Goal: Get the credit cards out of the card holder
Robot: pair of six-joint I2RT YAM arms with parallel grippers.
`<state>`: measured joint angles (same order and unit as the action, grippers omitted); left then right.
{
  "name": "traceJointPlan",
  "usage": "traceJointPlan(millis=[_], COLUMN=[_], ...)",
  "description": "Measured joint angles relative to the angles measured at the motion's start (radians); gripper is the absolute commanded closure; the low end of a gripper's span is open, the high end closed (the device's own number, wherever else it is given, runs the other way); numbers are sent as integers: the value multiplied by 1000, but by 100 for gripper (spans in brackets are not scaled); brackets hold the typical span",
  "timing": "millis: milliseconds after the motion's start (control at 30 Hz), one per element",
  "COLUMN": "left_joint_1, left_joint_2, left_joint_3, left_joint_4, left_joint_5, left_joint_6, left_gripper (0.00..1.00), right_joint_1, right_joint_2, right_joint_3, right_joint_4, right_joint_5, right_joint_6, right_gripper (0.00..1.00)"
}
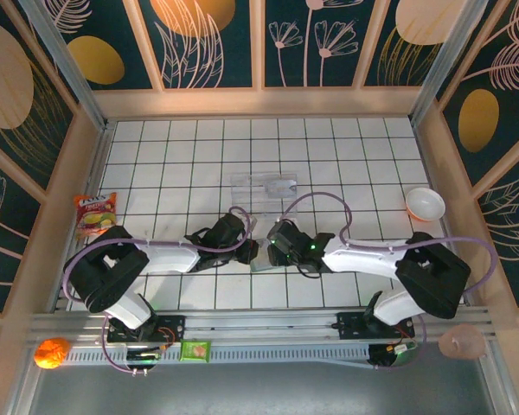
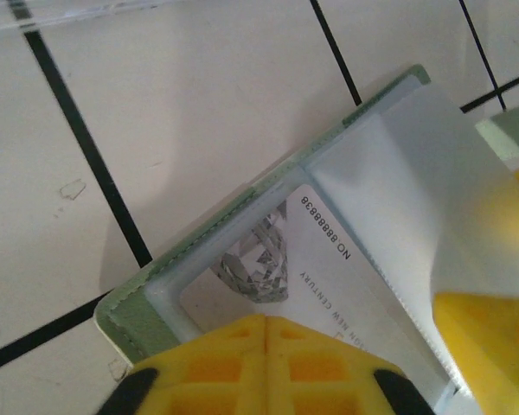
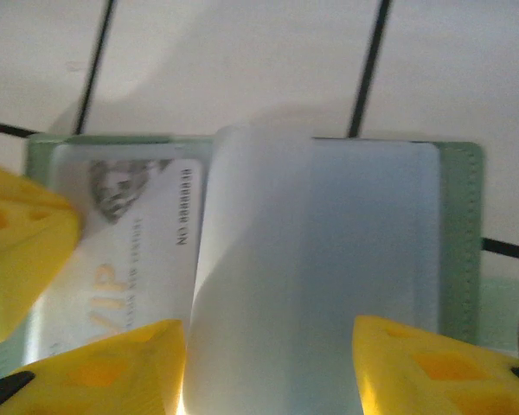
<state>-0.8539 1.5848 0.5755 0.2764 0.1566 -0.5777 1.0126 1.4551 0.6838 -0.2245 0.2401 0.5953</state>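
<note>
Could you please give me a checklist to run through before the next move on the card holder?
1. Card holder lying open: ok.
2. Printed card out of its pocket: not ok, it sits inside.
3. Left end effector shut over the card's edge: ok.
4. Actual grip on the card: cannot tell.
5. Right end effector open, fingers either side of the lifted clear sleeve: ok.
6. Clearance between the two end effectors: cannot tell, they are crowded together.
</note>
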Motion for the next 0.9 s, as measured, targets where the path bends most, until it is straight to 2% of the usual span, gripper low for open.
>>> traceJointPlan(millis=[267,467,533,633,733,900], left_joint_1=[0,0,0,-1,-1,-1], left_joint_2=[32,37,35,29,12,-10], left_joint_3=[7,8,8,8,8,9], left_joint_4=[47,57,55,47,23,-2], left_joint_5=[11,10,4,-1,-8,-4], left_joint_6=[1,11,17,25,28,29], left_gripper=[100,100,100,100,100,100], right_joint_1=[-14,-80,-91,-95,-97,-88], right_joint_2=[-21,-153,-217,-327,-388,-299], right_joint_3=[0,-40,-41,-47,-53,-49], right_joint_4=[-132,-224,-238,-200,-103,16], right_joint_5=[171,263,273,230,98,-68], right_joint_6=[63,110,108,57,-4,-40], right_gripper=[47,47,51,56,62,60])
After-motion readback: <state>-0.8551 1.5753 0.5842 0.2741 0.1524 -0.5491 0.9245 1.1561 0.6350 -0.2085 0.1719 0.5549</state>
